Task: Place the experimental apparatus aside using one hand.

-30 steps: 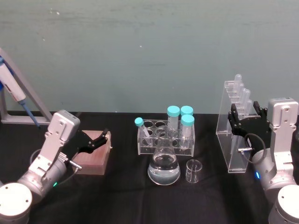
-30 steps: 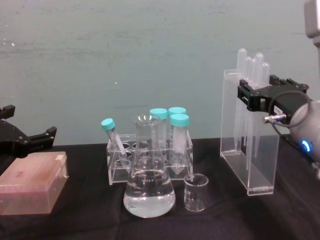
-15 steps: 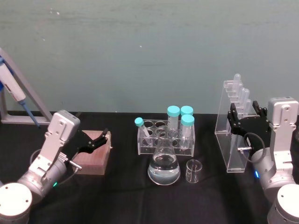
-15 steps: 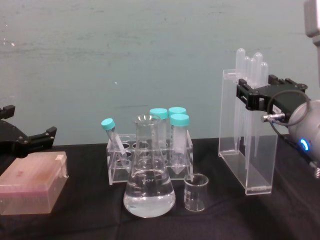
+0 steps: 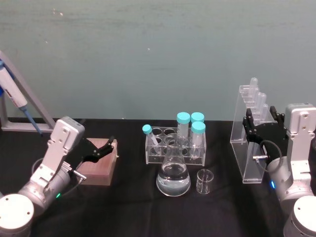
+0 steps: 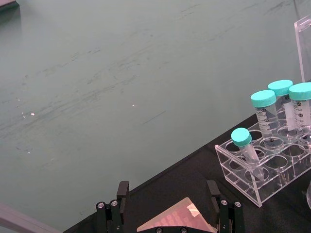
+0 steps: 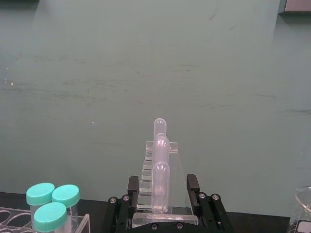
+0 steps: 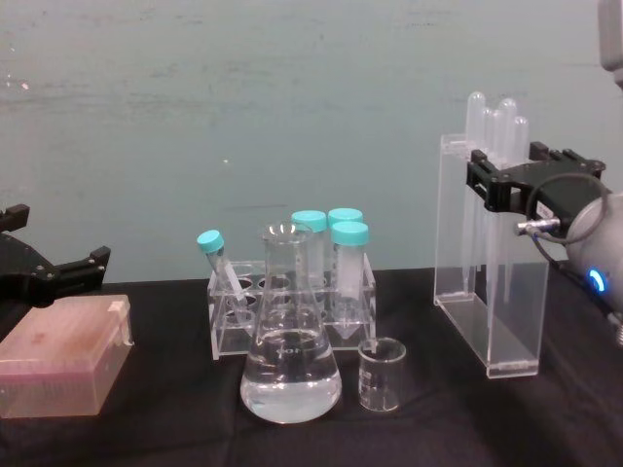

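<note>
The tall clear acrylic stand (image 5: 252, 148) with several plastic pipettes stands upright at the table's right side. My right gripper (image 5: 260, 118) is shut on its upper part, one black finger on each side, as the right wrist view shows at the stand (image 7: 160, 167) and gripper (image 7: 163, 187). I cannot tell whether the stand's base (image 8: 506, 365) touches the cloth. The conical flask (image 5: 173, 173) with clear liquid and the small beaker (image 5: 204, 181) stand at the middle front. My left gripper (image 5: 106, 145) hangs open over a pink box at the left.
A clear rack (image 5: 175, 145) with teal-capped tubes stands just behind the flask. The pink box (image 5: 98, 168) lies at the left under the left gripper. A blue-and-white pipettor (image 5: 15, 96) leans on a grey frame at the far left. Black cloth covers the table.
The right gripper has carried the stand slightly to the right. The stand was upright half a second ago and is upright now. The left arm has not moved.
</note>
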